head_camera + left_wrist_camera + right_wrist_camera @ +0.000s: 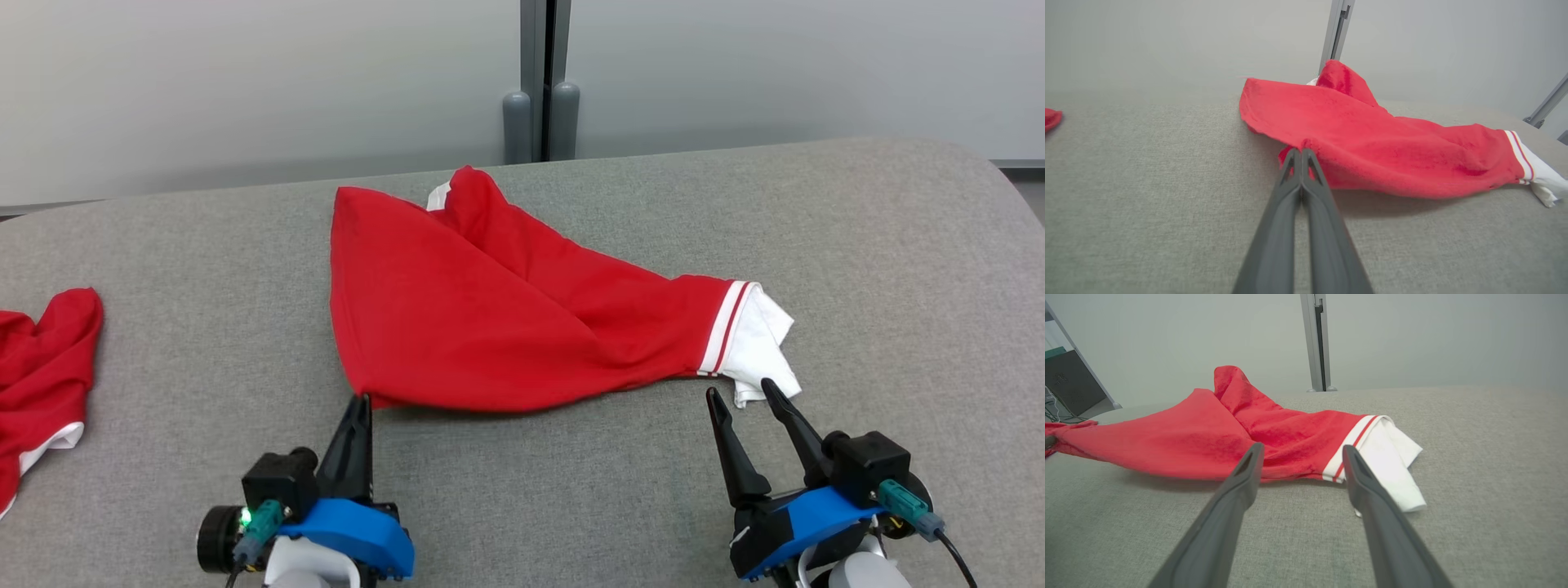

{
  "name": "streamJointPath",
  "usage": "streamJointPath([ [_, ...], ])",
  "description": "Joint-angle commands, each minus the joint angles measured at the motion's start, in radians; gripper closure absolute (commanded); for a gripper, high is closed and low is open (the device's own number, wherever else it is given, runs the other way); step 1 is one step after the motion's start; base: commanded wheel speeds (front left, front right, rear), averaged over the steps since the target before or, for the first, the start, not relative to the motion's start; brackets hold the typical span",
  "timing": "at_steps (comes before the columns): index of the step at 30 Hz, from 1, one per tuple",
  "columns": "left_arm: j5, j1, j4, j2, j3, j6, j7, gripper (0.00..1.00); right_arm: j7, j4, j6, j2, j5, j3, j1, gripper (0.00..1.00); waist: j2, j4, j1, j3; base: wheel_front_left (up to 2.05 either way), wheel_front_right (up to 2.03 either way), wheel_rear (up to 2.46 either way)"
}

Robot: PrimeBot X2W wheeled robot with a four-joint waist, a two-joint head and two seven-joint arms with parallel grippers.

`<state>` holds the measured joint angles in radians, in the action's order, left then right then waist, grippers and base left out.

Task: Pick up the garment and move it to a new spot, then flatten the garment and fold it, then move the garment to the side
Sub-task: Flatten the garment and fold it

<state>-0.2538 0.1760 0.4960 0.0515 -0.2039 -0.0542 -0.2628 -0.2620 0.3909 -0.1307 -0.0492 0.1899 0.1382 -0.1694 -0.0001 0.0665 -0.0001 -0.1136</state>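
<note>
Clamping the left gripper (pixel 357 402) tight on the 7 o'clock corner of the red garment (pixel 490 310), with the cloth lying rumpled around the middle of the grey padded table (pixel 571 490). Holding the right gripper (pixel 738 389) spread wide and empty at 5 o'clock, just beside the garment's white end (pixel 759 343). Showing a second red cloth (pixel 41 367) lying at 9 o'clock, well apart
</note>
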Motion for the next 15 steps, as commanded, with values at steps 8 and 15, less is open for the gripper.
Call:
streamJointPath([
  [8,-0.017,-0.002,-0.035,-0.001,-0.009,0.037,-0.003,1.00,-0.004,0.001,0.000,-0.003,-0.001,-0.008,-0.003,0.00,0.0001,0.034,0.0001,-0.035,0.00,0.00,0.00],
  [15,0.006,0.096,0.060,0.009,0.069,0.081,-0.003,1.00,-0.004,-0.003,0.000,-0.003,-0.004,-0.006,-0.030,0.00,0.0001,0.093,0.0001,-0.078,0.00,0.00,0.00],
])
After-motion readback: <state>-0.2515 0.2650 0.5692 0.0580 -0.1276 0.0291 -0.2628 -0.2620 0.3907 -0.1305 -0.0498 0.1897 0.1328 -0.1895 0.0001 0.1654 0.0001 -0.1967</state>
